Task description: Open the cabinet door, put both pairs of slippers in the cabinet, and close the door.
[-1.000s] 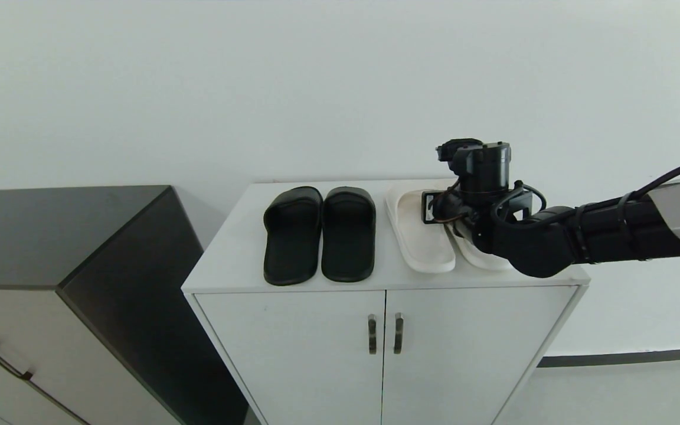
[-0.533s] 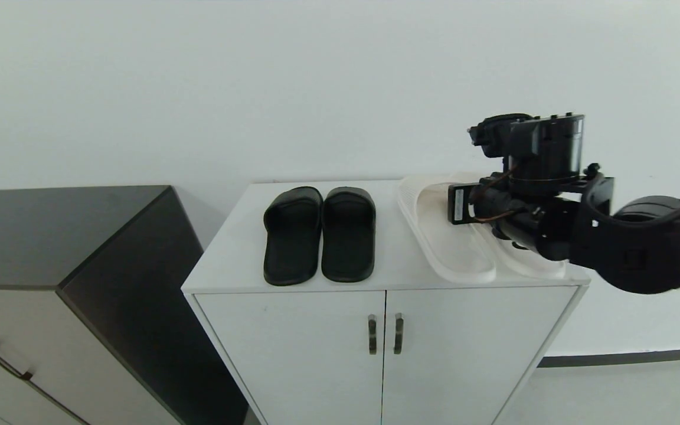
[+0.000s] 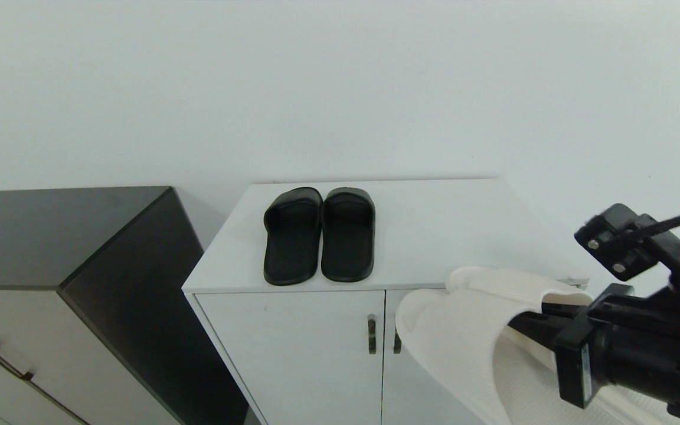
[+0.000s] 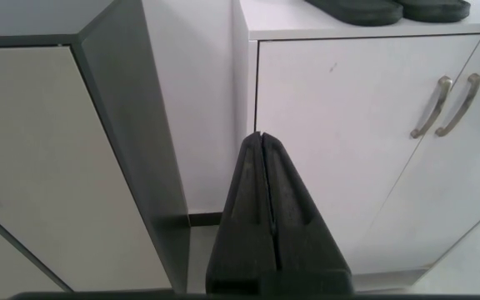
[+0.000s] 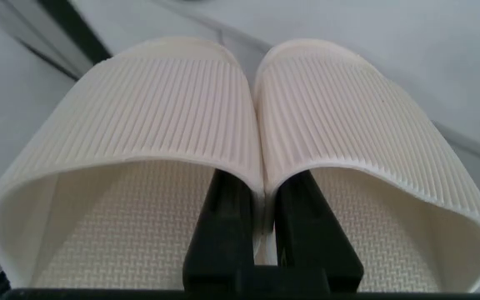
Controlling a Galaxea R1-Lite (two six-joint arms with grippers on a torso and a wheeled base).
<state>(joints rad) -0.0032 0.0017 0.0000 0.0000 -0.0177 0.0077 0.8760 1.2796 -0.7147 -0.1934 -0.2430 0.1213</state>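
The white slippers (image 3: 464,336) sit at about 4 o'clock in the head view, held as a pair in front of the white cabinet (image 3: 434,236) and covering part of its right door; the right gripper (image 3: 543,321) has one finger under each strap and pinches the two inner strap walls together between them, as the right wrist view shows, where the ribbed straps (image 5: 173,108) arch side by side over the gripper (image 5: 263,208). The black slippers (image 3: 319,236) lie side by side, touching, on the cabinet top at roughly 10 o'clock from the white pair, their near ends close to the front edge; below them both doors are closed and the two handles (image 3: 371,334) stand upright beside the middle seam. A dark cabinet (image 3: 51,230) stands at 9 o'clock from the white one. The left gripper (image 4: 262,142) hangs low before the gap between the two cabinets, its fingers pressed together on nothing.
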